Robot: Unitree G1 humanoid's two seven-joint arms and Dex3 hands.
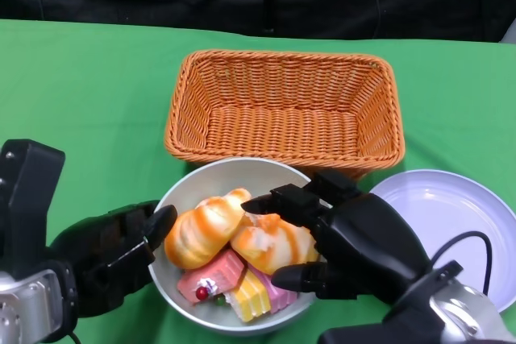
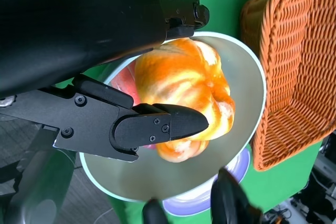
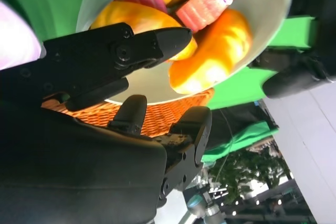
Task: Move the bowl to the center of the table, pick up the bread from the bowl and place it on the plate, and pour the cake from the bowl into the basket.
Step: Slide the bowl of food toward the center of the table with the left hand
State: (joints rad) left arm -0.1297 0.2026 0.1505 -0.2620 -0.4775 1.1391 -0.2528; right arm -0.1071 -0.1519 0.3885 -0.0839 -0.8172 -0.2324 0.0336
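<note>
The pale bowl (image 1: 242, 168) stands near the table's front, just before the basket. It holds two orange-striped breads, one on the left (image 1: 205, 227) and one on the right (image 1: 274, 246), with pink (image 1: 211, 278) and yellow (image 1: 254, 294) cakes at the near side. My left hand (image 1: 105, 259) is open at the bowl's left rim; in its wrist view a finger (image 2: 157, 124) lies across the bowl (image 2: 241, 93) in front of a bread (image 2: 184, 77). My right hand (image 1: 355, 247) reaches into the bowl, fingers and thumb spread around the right bread, which still lies in the bowl. One right finger (image 3: 157, 40) reaches over the breads (image 3: 215, 51).
An empty orange wicker basket (image 1: 282, 58) stands directly behind the bowl. A light purple plate (image 1: 443, 215) lies to the bowl's right, partly under my right forearm. A green cloth covers the table, with a dark backdrop beyond its far edge.
</note>
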